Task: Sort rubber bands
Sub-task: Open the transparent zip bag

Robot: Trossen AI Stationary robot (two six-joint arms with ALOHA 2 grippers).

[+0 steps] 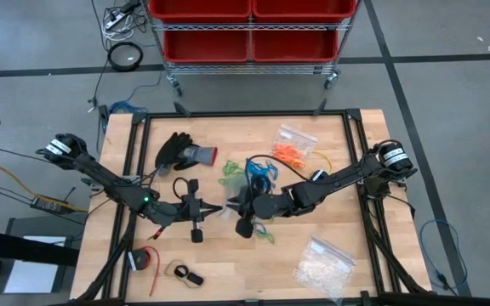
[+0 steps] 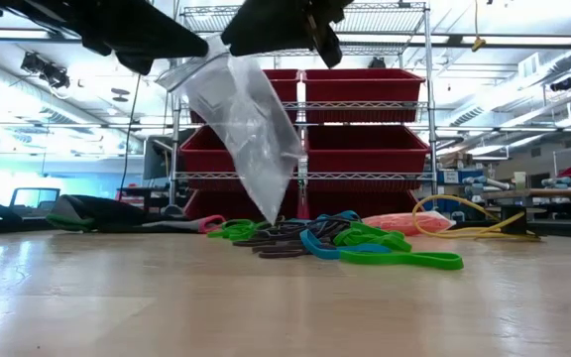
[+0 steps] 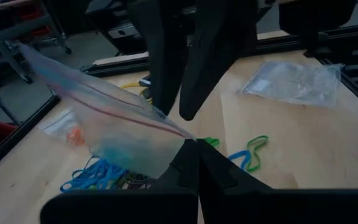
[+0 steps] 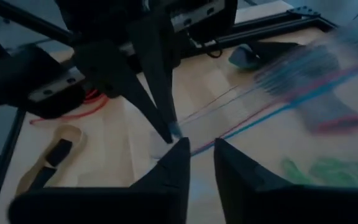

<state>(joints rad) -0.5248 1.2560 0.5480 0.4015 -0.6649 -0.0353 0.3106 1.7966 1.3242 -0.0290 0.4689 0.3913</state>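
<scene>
A clear zip bag (image 2: 251, 119) hangs over the middle of the table between my two grippers. My left gripper (image 1: 219, 208) is shut on it. My right gripper (image 1: 238, 205) faces the left one and is open, a fingertip on either side of the bag's zip rim (image 4: 260, 115). Below, a pile of green, blue and black rubber bands (image 2: 335, 241) lies on the wood, with a loose green band (image 1: 266, 234) nearer the front. Orange bands sit in a small clear bag (image 1: 294, 149) at the far right. My left gripper pinches the bag's zip rim at its end corner (image 3: 182, 134) between its two shut fingers, coming about level from the table's left. The bag hangs slanting below the fingers, and its lower corner (image 2: 274, 218) reaches down to the pile of bands. My right gripper: I cannot tell whether its fingers touch the rim that runs between them.
A black glove (image 1: 181, 153) lies far left. A clear bag of whitish pieces (image 1: 321, 265) lies near right. A yellow cable (image 2: 464, 223) lies by the orange bands. A red roll (image 1: 143, 259) and a tan loop (image 1: 185, 274) lie near left. A rack of red bins (image 1: 249, 30) stands beyond the far edge.
</scene>
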